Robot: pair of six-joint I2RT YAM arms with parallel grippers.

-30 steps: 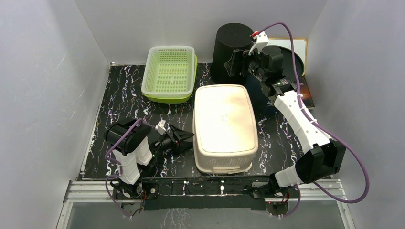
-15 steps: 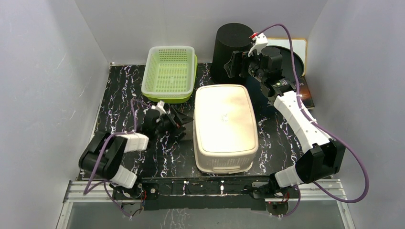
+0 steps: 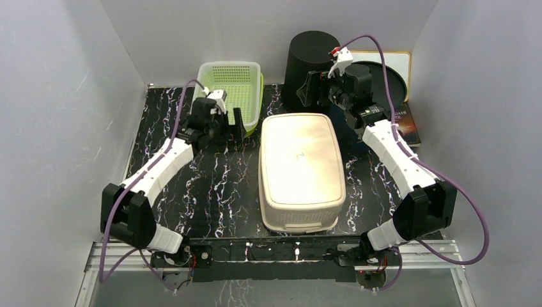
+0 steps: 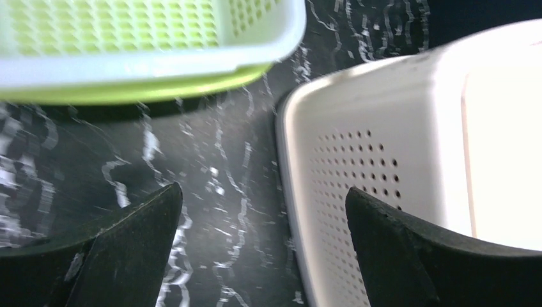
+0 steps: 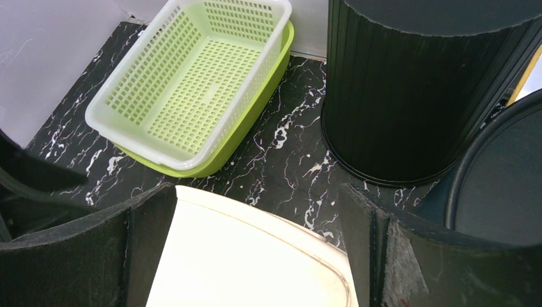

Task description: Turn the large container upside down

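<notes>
The large cream container (image 3: 300,169) lies in the middle of the table with its flat base facing up and its rim on the table. My left gripper (image 3: 238,125) is open and empty beside its far left corner. In the left wrist view the perforated wall (image 4: 396,147) shows between the jaws (image 4: 262,192), closer to the right finger. My right gripper (image 3: 309,89) is open and empty, held above the container's far edge (image 5: 249,256), which shows between its jaws (image 5: 257,189).
A green basket (image 3: 229,96) stands at the back left, just behind my left gripper; it also shows in both wrist views (image 4: 128,38) (image 5: 192,83). A black ribbed bin (image 3: 310,57) stands behind the container. A black round tray (image 3: 390,77) leans at the back right.
My left arm has swung from the container's left side out to its far left corner, jaws staying open. My right gripper has barely moved.
</notes>
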